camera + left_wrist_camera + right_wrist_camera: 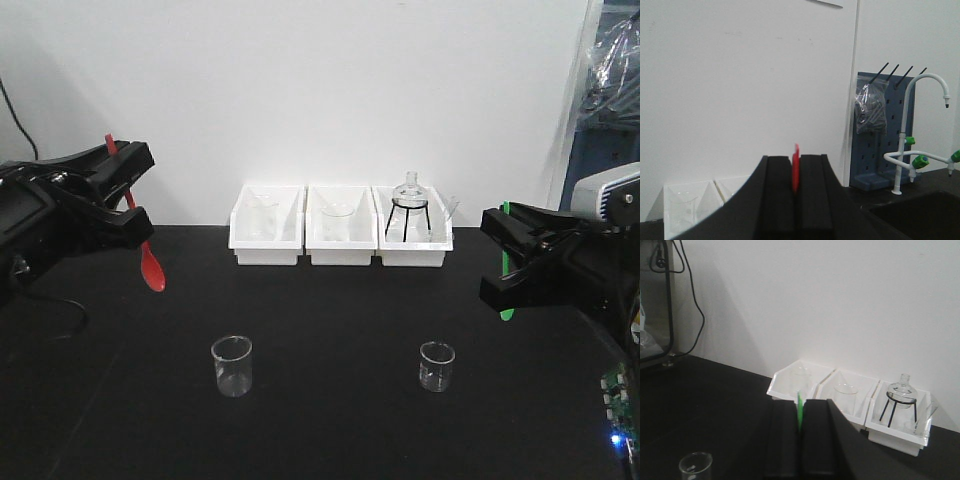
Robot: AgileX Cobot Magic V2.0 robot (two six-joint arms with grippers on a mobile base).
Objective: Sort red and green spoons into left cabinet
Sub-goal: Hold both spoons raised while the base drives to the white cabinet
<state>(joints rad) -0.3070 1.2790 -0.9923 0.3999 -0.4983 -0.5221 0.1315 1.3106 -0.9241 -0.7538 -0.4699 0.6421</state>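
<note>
My left gripper (128, 196) hangs above the table's left side, shut on the red spoon (152, 268), whose bowl points down below the fingers. In the left wrist view the red spoon (796, 170) shows as a thin strip pinched between the black pads of that gripper (796, 161). Over on the right, my right gripper (506, 262) is shut on the green spoon (507, 313), which stands upright with both ends showing. The right wrist view has the green spoon (799, 412) clamped in the gripper (800, 404). The left cabinet is out of view.
Three white bins (268, 250) line the back of the black table (330, 420), one holding a flask on a tripod (407, 200). Two small glass beakers (231, 365) (436, 364) stand in front. A white faucet (920, 120) and sink lie to one side.
</note>
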